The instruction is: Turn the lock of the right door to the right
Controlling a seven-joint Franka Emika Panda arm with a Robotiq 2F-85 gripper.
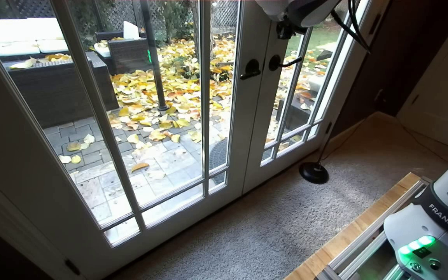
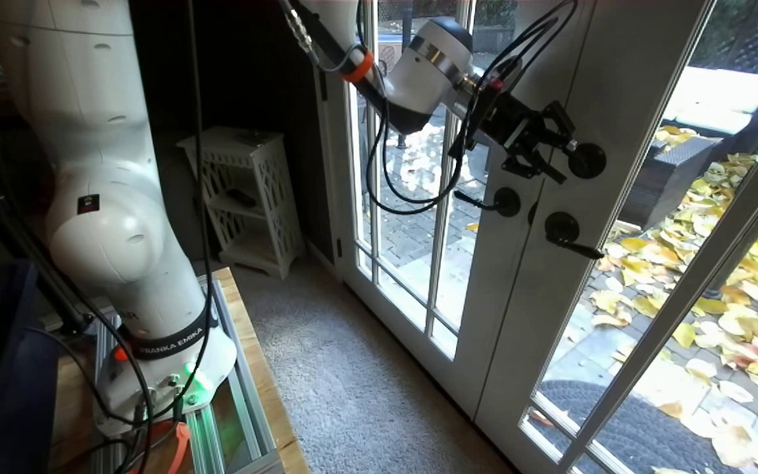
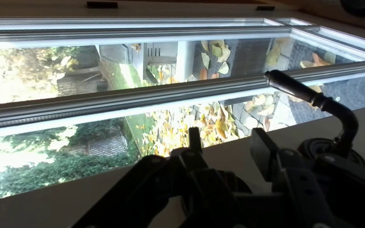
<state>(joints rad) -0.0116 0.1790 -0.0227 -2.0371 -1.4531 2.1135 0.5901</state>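
Observation:
The right door (image 1: 272,101) is white-framed with tall glass panes and a dark lever handle (image 1: 286,62); it also shows in an exterior view (image 2: 517,368). Its lock, a dark round knob (image 2: 589,160), sits above the lever. In the wrist view the lock (image 3: 241,183) shows partly as a dark disc behind the fingers. My gripper (image 2: 563,158) is close in front of the lock, fingers pointing at the door. In the wrist view my gripper (image 3: 228,139) is partly shut. Whether a finger touches the knob cannot be told. In an exterior view the gripper (image 1: 286,30) blends with the lock area.
The left door (image 1: 243,128) stands beside it with its own lever (image 1: 250,70). The right door's lever (image 3: 299,90) is close to one finger in the wrist view. Cables (image 2: 405,207) loop below the wrist. A black round base (image 1: 314,173) stands on the carpet; a white shelf (image 2: 254,155) stands behind.

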